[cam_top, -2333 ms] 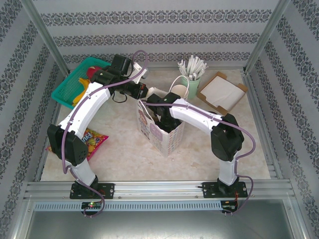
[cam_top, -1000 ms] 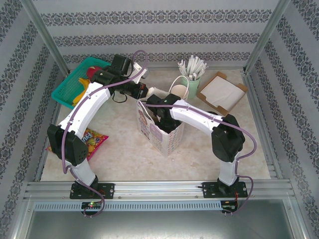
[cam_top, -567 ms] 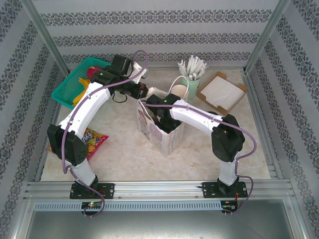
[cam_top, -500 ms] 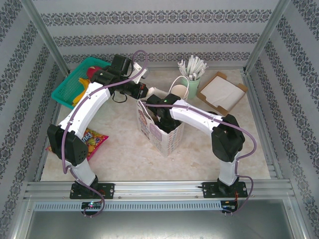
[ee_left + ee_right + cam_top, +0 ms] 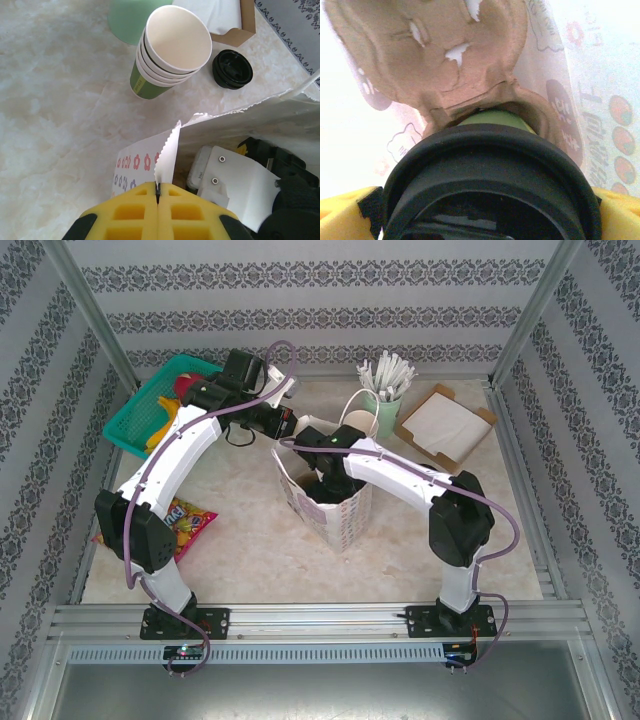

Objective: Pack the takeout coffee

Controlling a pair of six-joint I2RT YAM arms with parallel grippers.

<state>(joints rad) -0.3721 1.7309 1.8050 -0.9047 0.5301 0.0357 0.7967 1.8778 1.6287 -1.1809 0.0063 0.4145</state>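
The takeout coffee shows in the right wrist view as a dark green cup (image 5: 496,119) under a round black lid (image 5: 490,170). My right gripper (image 5: 485,220) is open around it, with a yellow finger (image 5: 342,212) on each side. The cup's base sits in a pocket of the brown pulp tray (image 5: 445,55) at the bottom of the flower-printed paper bag (image 5: 345,520). From above, my right gripper (image 5: 325,480) reaches down into the bag. My left gripper (image 5: 158,192) is shut on the bag's serrated rim (image 5: 170,150) and holds the mouth open; it also appears from above, left gripper (image 5: 288,428).
A stack of lidless cream-and-green cups (image 5: 170,50) and a loose black lid (image 5: 231,69) stand behind the bag. A mint holder of white sachets (image 5: 385,390) and a brown box (image 5: 445,425) are at the back right. A teal basket (image 5: 150,400) and a snack packet (image 5: 185,520) lie to the left.
The bag's mouth has spread wider and the bag leans a little to the right. The right arm has shifted slightly inside it. The left arm has stayed put.
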